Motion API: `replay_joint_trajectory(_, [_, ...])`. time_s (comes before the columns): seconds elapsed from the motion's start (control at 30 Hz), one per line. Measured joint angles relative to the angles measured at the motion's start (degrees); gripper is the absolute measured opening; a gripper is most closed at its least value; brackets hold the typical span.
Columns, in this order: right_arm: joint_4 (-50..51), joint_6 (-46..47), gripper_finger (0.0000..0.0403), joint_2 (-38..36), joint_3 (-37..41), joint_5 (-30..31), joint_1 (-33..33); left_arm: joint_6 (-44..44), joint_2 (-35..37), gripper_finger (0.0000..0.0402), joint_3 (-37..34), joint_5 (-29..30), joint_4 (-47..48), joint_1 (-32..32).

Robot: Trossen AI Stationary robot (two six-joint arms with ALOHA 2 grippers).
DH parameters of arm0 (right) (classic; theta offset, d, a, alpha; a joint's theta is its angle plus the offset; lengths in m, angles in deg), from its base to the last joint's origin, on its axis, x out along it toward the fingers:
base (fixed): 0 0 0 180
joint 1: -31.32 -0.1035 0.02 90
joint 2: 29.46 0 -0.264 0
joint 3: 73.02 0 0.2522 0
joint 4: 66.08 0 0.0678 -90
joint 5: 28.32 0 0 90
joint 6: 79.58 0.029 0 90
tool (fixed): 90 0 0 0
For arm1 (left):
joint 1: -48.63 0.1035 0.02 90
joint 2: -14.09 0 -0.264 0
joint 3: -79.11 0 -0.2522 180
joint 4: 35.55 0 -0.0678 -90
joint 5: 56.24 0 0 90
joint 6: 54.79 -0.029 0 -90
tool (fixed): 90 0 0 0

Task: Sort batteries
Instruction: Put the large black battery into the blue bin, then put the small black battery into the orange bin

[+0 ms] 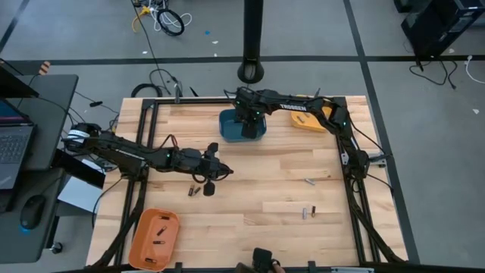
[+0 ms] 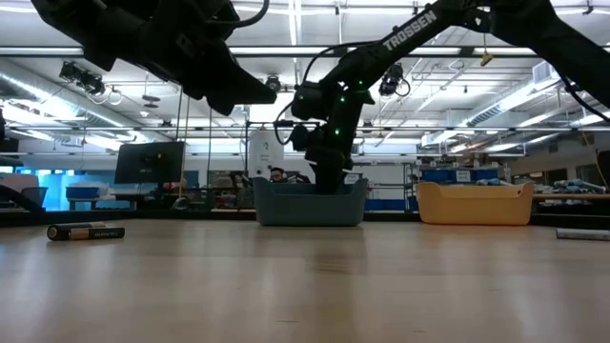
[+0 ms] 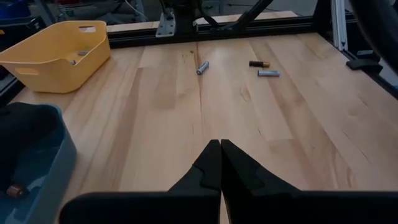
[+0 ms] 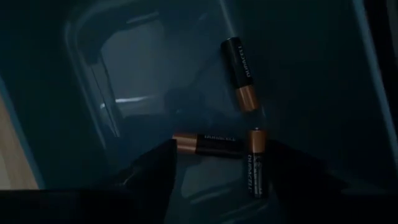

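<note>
Blue bin (image 4: 348, 74) holds three batteries (image 4: 240, 73).

A grey floor (image 1: 318, 30) crossed by dark lines surrounds the pale wooden desk (image 1: 258, 182), with loose cables (image 1: 163, 19) coiled beyond its far edge. A black side table (image 1: 30, 152) off the desk's left edge carries a laptop (image 1: 11, 144) and a mouse (image 1: 32, 212). Rows of ceiling strip lights (image 2: 286, 71) brighten the open workshop behind, where a dark monitor (image 2: 150, 162) stands.
</note>
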Motion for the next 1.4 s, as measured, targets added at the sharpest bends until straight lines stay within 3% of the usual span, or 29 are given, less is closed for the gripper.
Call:
replay_joint_trajectory(0.27, [1.62, -2.53, 0.0166, -1.41, 0.09, 0.47, -0.76, 1.11, -0.02, 0.0005, 0.00, -0.01, 0.68, 0.00])
replay_joint_trajectory(0.5, [6.34, -5.49, 0.0017, -8.92, 0.05, 0.26, -4.86, 3.71, 0.48, 0.0005, 0.19, -0.50, 3.70, 0.00])
replay_joint_trajectory(0.67, [2.69, -5.32, 0.0010, -14.99, 6.21, 0.18, -9.74, 5.67, 1.96, 0.0005, 3.33, -0.26, 13.71, -1.21])
replay_joint_trajectory(0.87, [-11.53, 0.01, 0.0007, -25.04, 23.88, -0.04, -15.75, 10.93, 2.19, 0.0005, 9.69, -0.03, 28.41, -3.80])
replay_joint_trajectory(1.17, [-30.00, 11.55, 0.0008, -41.27, 45.90, 2.74, -26.52, 29.69, 2.12, 0.0005, 14.97, -0.03, 50.81, -7.93])
replay_joint_trajectory(1.4, [-38.73, 15.81, 0.0008, -47.11, 54.49, 6.20, -31.63, 41.75, -0.17, 0.0006, 14.97, -0.30, 57.32, -9.81])
